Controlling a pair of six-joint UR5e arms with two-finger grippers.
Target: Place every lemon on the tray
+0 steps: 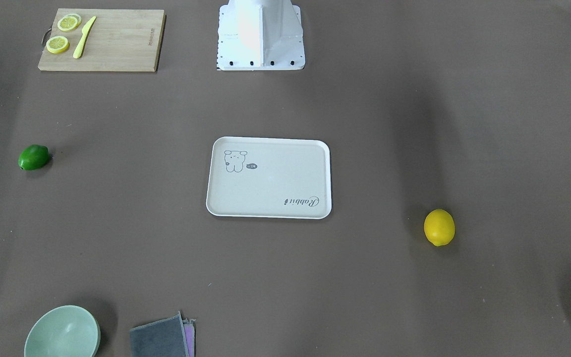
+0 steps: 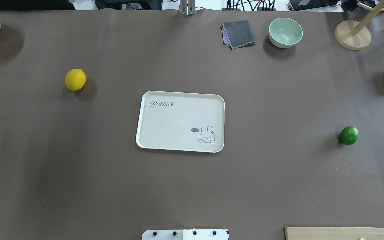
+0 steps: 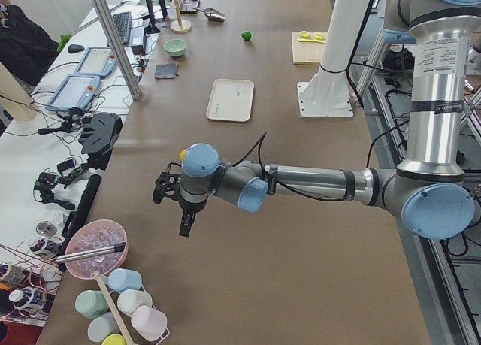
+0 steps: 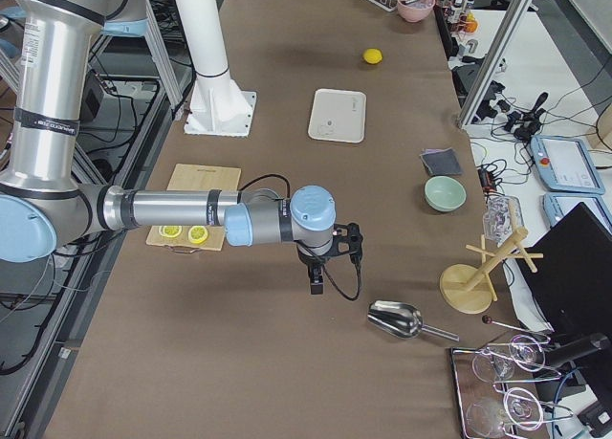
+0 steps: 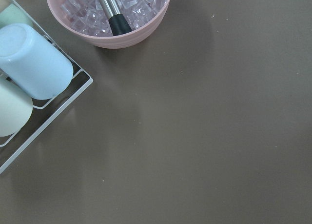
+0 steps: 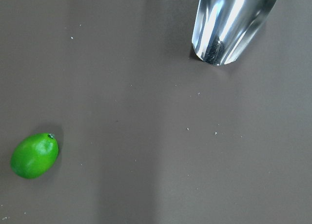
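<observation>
The cream-white tray [image 2: 165, 126] lies bare at the table's middle, also in the front view [image 1: 275, 188]. The yellow lemon [image 2: 75, 80] lies on the table far to the tray's left, on my left arm's side. The green lemon [image 2: 349, 135] lies far to the tray's right and shows in the right wrist view [image 6: 34, 155]. My left gripper [image 3: 174, 206] hangs above the table near the left end, beyond the yellow lemon. My right gripper [image 4: 325, 265] hangs above the table near the right end. They show only in the side views, so I cannot tell if they are open or shut.
A wooden cutting board [image 1: 117, 44] with lemon slices and a yellow knife sits by the robot's base. A green bowl [image 2: 285, 32] and grey cloth [image 2: 238, 33] lie at the far edge. A metal scoop [image 6: 229, 24] and a pink ice bowl [image 5: 112, 14] lie near the table ends.
</observation>
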